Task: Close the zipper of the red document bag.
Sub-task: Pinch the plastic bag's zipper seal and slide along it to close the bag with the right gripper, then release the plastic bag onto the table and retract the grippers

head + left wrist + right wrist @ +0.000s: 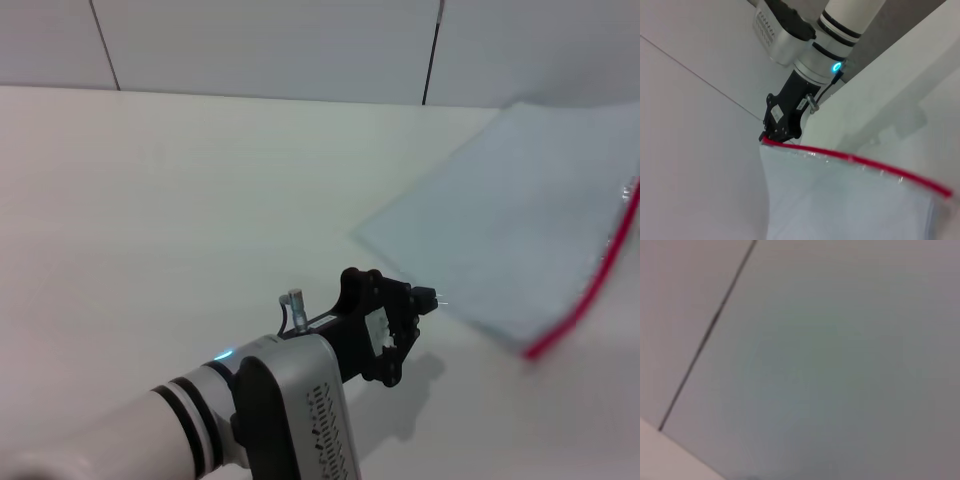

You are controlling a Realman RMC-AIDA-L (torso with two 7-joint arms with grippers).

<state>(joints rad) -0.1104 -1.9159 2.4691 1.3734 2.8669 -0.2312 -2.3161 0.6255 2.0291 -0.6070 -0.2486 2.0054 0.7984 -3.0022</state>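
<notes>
Presently, at the left of the head view, the left arm is seen reaching forward over the surface, and the left claw is held raised at the near edge of the bag. Its fingers are almost pressed together, but it cannot be settled whether the bag is touched. Farther right, the bag is seen as a pale translucent sheet running out of the head view. The zipper is carried along the bag's right-hand edge, and its near end lies a little to the right of the claw. No slider can be made out anywhere along the red strip. The right claw is shown only in the left wrist view, at the bag's corner by the red strip.

The step in hand is judged to be the holding of the bag, with the bag being kept lifted by the zipper's end; closing does not appear to have been started. For the next move, the claws are to be opened and the bag is to be let go.

The surface is plain and white. Behind it, a pale panelled wall is seen, divided by thin dark seams.
</notes>
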